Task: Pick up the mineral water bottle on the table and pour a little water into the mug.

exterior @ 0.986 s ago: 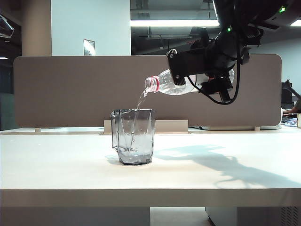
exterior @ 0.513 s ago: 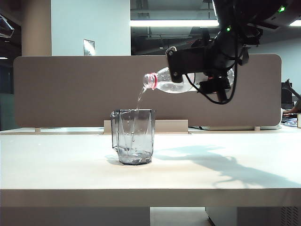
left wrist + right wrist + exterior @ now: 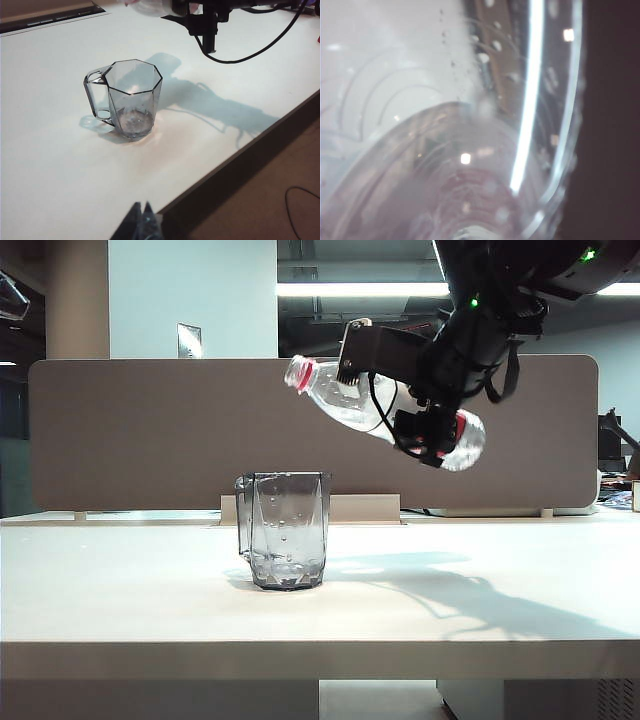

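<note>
Pouring's stopped: right gripper (image 3: 400,390), clamped on the mineral water bottle (image 3: 345,400), tipped its neck up above the mug (image 3: 288,530). Left gripper (image 3: 142,220) looks closed, near the mug.

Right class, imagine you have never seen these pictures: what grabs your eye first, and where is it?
First, the bottle, gripped high above the table by the right gripper, tilted with its open mouth up and to the left. Next, the grey mug standing directly below on the table, droplets on its walls. The left gripper hangs back near the table's front edge, holding nothing.
</note>
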`<state>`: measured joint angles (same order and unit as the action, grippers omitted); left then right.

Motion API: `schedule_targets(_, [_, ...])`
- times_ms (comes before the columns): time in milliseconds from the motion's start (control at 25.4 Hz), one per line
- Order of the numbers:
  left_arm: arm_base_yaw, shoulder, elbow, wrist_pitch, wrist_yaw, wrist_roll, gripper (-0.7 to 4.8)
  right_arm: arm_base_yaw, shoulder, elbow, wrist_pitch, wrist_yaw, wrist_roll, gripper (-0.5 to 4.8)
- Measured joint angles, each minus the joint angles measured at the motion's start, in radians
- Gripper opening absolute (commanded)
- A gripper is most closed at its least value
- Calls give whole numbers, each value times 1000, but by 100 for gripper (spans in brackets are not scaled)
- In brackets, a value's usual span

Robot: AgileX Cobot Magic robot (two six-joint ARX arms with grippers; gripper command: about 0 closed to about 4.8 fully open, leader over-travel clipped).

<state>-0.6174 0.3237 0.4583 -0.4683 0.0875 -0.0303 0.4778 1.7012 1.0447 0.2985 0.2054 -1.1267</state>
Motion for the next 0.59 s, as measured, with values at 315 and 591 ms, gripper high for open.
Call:
schedule_targets(315, [0, 0, 0, 0, 0, 0, -5, -1, 0, -8, -25, -161, 704, 259])
schedule_targets(591, [0, 0, 0, 0, 0, 0, -5, 1, -1, -244, 256, -233, 1010, 259])
